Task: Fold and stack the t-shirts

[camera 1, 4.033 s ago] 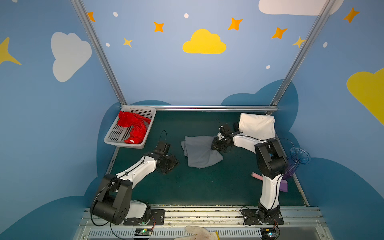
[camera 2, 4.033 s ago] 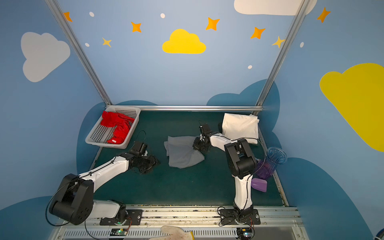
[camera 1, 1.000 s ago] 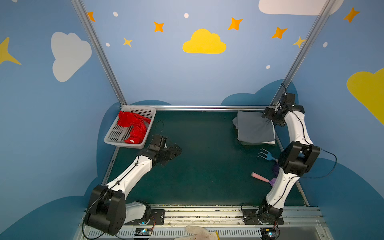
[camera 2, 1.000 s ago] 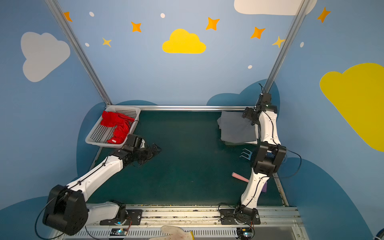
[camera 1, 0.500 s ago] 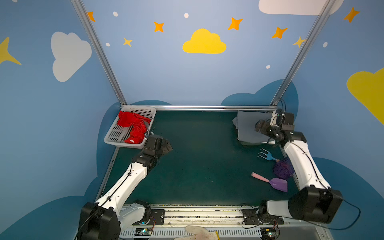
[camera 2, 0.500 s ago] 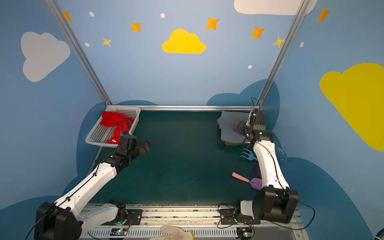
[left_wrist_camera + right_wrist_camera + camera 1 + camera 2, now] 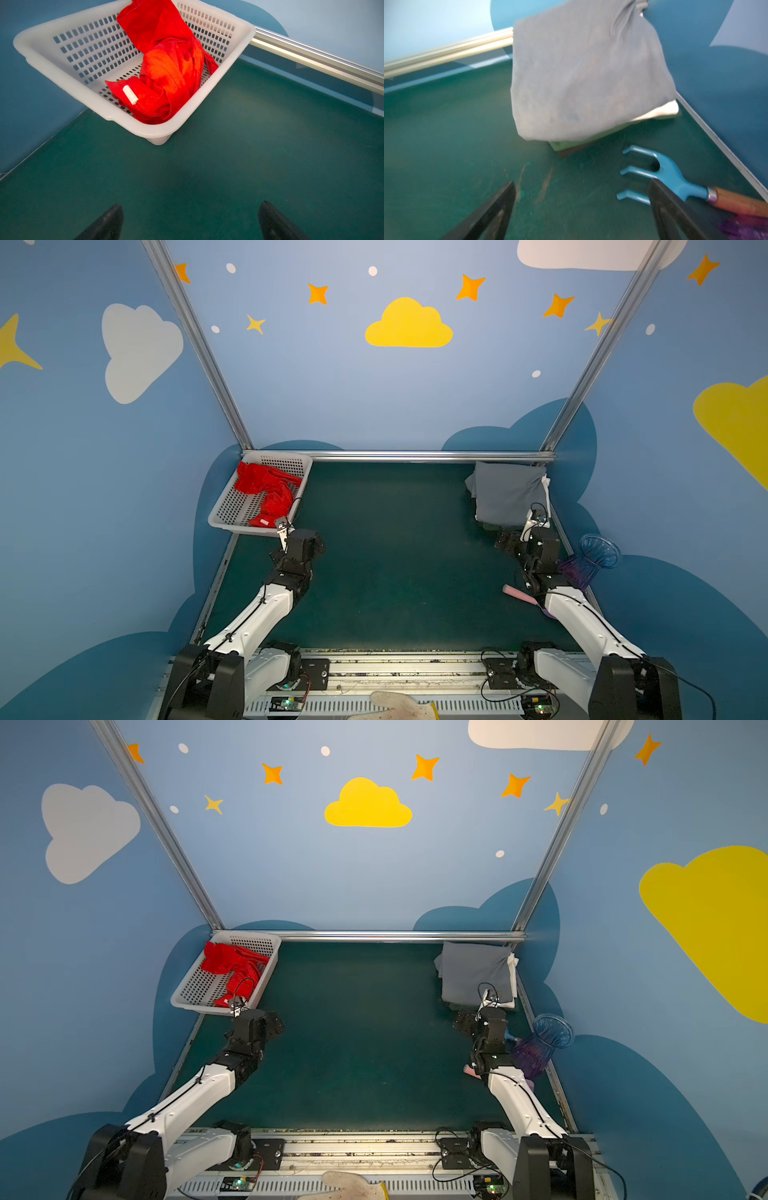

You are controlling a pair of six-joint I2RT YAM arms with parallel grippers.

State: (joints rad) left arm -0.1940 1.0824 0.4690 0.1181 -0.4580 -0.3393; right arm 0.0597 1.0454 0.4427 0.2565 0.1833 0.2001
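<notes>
On green matting (image 7: 395,551), a white basket (image 7: 235,509) holds a red t-shirt (image 7: 270,489).

White perforated basket (image 7: 245,529) sits in the far-left corner of the green mat (image 7: 395,551), up against the aluminium rail (image 7: 415,455). Right edge of the mat: a blue three-pronged hand rake (image 7: 668,172) with a wooden handle, lying flat. Near it is a pink-handled tool (image 7: 517,594), far end hidden, and a blue-purple ribbed vase (image 7: 590,560). Walls carry cloud and star decals.
</notes>
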